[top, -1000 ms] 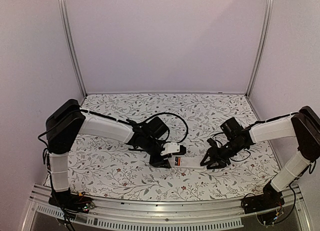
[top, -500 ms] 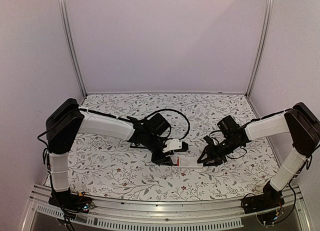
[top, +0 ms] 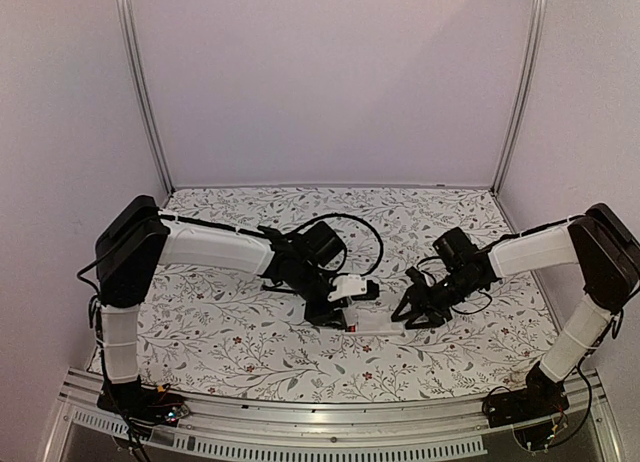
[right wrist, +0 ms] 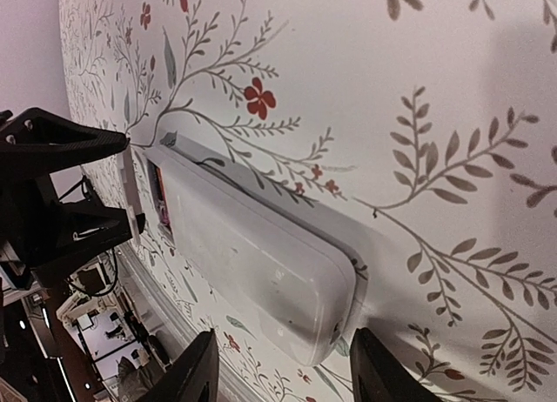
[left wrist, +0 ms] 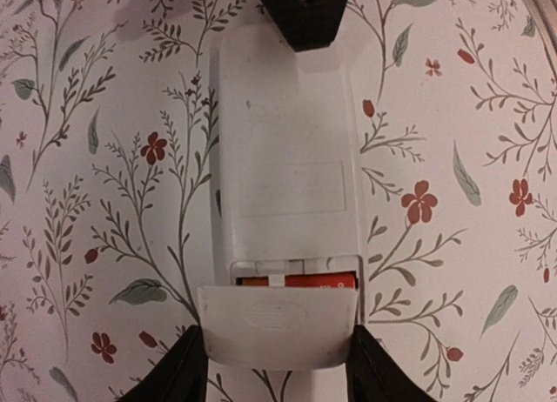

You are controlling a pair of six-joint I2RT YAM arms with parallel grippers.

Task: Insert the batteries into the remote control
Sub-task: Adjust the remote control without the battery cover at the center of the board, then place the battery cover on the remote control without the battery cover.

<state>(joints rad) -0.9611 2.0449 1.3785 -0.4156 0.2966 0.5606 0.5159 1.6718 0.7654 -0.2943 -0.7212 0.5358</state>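
Observation:
The remote control [top: 378,325] lies white back up on the floral cloth. Its battery bay [left wrist: 291,276] is partly uncovered, and an orange battery [left wrist: 305,281] shows inside. No dark battery can be seen. My left gripper [top: 345,304] [left wrist: 278,378] is shut on the white battery cover [left wrist: 278,324], which sits at the bay's mouth. My right gripper [top: 406,314] [right wrist: 280,371] is open. Its fingers [right wrist: 202,371] straddle the remote's [right wrist: 261,271] other end with a gap on each side. The orange battery [right wrist: 162,206] also shows at the far end in the right wrist view.
A floral cloth [top: 230,332] covers the table. Plain walls and two metal posts [top: 140,92] close in the back and sides. A black cable [top: 355,237] loops over the left wrist. A metal rail [top: 300,422] runs along the near edge.
My right gripper has moved left until its fingers flank the remote's right end. My left gripper, still holding the cover, has shifted slightly right and away from the near edge.

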